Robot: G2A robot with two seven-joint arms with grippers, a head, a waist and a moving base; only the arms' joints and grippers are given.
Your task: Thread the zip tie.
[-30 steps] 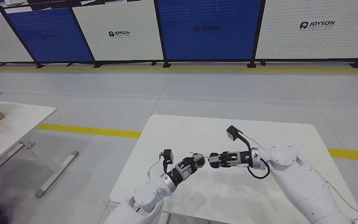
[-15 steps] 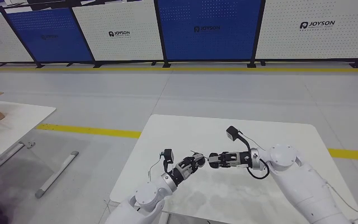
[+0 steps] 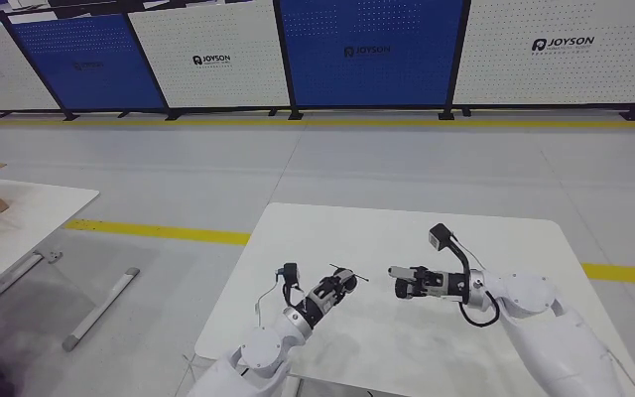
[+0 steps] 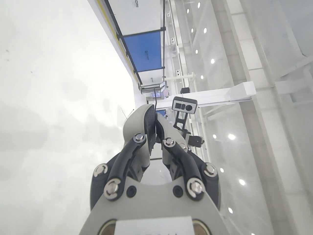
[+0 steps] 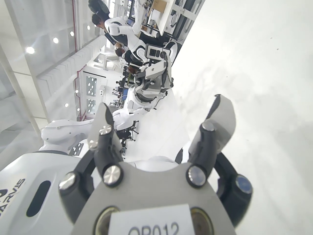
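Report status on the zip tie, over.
Left gripper shut on thin black plastic zip tie, its end sticking out. Right gripper open, holding nothing, apart from the left. Both above the white table.

A robotics test hall: blue and white perforated partition panels point(image 3: 367, 50) fence a grey floor point(image 3: 298, 159) marked with a yellow line point(image 3: 159, 232). A white surface point(image 3: 476, 228) stands under a high ceiling point(image 4: 269, 37) dotted with spotlights point(image 4: 231, 136).

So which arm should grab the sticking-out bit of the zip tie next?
Probably right: the right end effector is open and empty, facing the zip tie, which the left end effector holds pinched shut.
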